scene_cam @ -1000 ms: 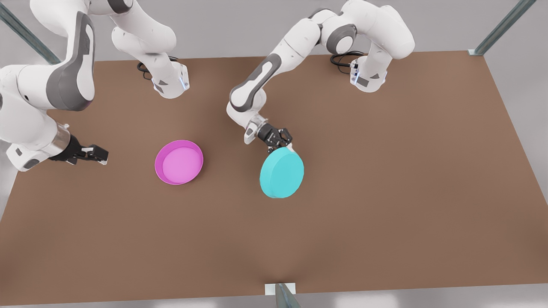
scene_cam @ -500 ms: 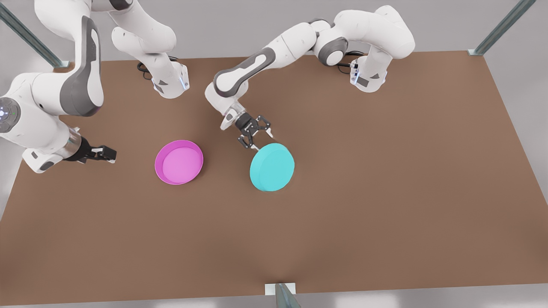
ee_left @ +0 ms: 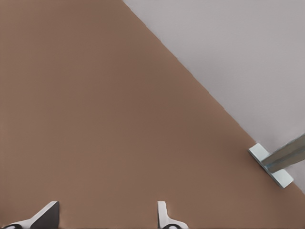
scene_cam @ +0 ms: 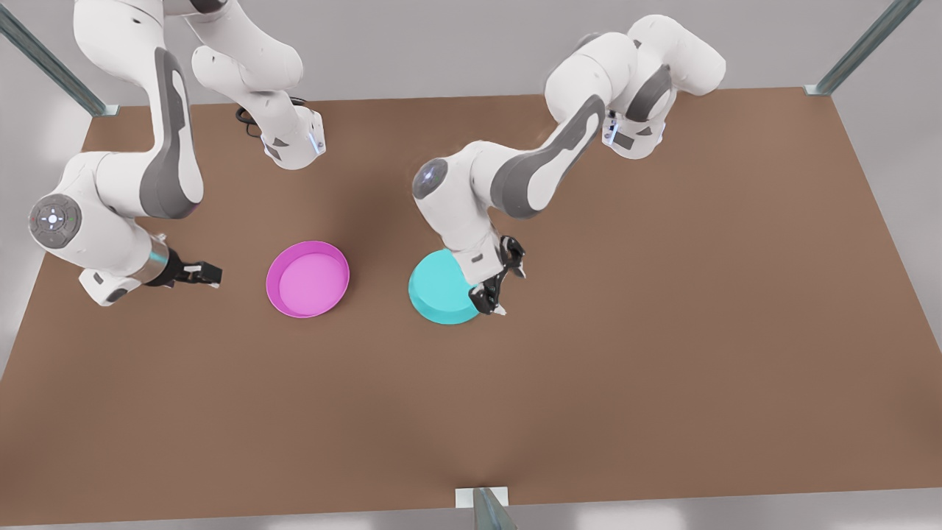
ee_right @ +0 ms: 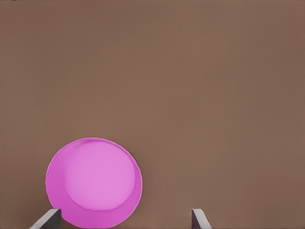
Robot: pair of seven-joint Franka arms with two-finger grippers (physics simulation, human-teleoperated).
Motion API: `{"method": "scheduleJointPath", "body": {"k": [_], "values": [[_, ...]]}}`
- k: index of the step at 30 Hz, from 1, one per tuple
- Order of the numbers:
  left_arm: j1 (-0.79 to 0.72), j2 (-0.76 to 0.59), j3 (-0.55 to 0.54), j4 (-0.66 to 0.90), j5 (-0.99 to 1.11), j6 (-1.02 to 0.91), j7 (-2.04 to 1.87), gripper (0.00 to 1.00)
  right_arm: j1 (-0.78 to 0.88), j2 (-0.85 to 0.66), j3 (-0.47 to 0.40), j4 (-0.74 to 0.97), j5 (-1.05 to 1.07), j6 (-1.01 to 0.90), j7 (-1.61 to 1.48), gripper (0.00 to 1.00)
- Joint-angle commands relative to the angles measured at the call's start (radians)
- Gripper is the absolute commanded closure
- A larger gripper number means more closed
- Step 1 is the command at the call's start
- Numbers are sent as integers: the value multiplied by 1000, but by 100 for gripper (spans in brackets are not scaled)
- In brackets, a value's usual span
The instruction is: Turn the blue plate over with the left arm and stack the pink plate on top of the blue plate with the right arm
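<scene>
The blue plate (scene_cam: 438, 288) lies upside down on the brown table (scene_cam: 662, 309), its flat base facing up. My left gripper (scene_cam: 502, 283) hangs open and empty just off the plate's edge on the front view's right. In the left wrist view its fingertips (ee_left: 164, 217) stand wide apart over bare table. The pink plate (scene_cam: 307, 279) rests rim up, apart from the blue plate, on the front view's left. My right gripper (scene_cam: 211, 274) is open well above the table further left, pointing at the pink plate (ee_right: 94, 181), which lies ahead of its fingertips (ee_right: 47, 219).
The two arm bases (scene_cam: 293, 143) (scene_cam: 631, 136) stand at the table's far edge. Metal frame posts (scene_cam: 854, 51) (ee_left: 281, 162) rise at the corners, and another post (scene_cam: 487, 508) stands at the near edge.
The left arm swung the blue plate toward the front view's left and let go while it was still tilted in the air, and it came down base up on the table. The right gripper moved closer to the pink plate.
</scene>
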Motion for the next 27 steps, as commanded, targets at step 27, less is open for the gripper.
{"method": "scheduleJointPath", "body": {"k": [27], "values": [[621,-617,-30,-610,-302,-6,1472,0,13,202,-75,-360,419,502,-474,0]]}}
